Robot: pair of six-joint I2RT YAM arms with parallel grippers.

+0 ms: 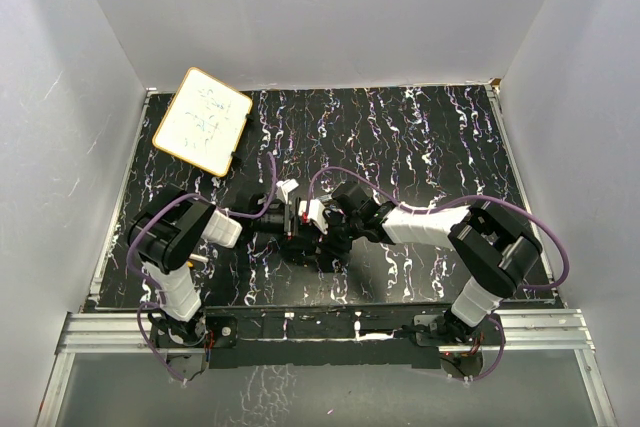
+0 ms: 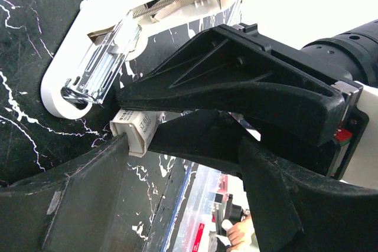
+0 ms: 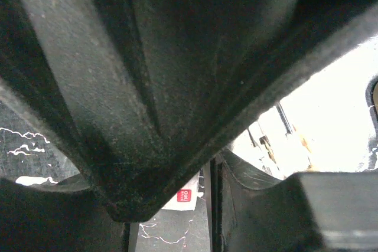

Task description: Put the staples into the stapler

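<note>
The white stapler (image 2: 62, 90) lies open on the black table, its metal staple channel (image 2: 97, 78) and spring bared; it also shows in the top view (image 1: 288, 188). A small whitish-grey staple box (image 2: 133, 134) sits just below the channel's end. My right gripper (image 1: 318, 219) reaches in from the right, and its black fingers (image 2: 236, 81) close around the box. My left gripper (image 2: 183, 166) is open, its left finger touching the box's end. In the right wrist view my right gripper (image 3: 207, 169) fills most of the frame, with parts of the table and a white piece bearing a red label (image 3: 186, 196) showing through. No loose staple strips show.
A white wipe-off board (image 1: 202, 120) with a tan rim lies at the back left corner. Both arms meet mid-table near the front, with purple cables looping above them. Grey walls enclose the table on three sides.
</note>
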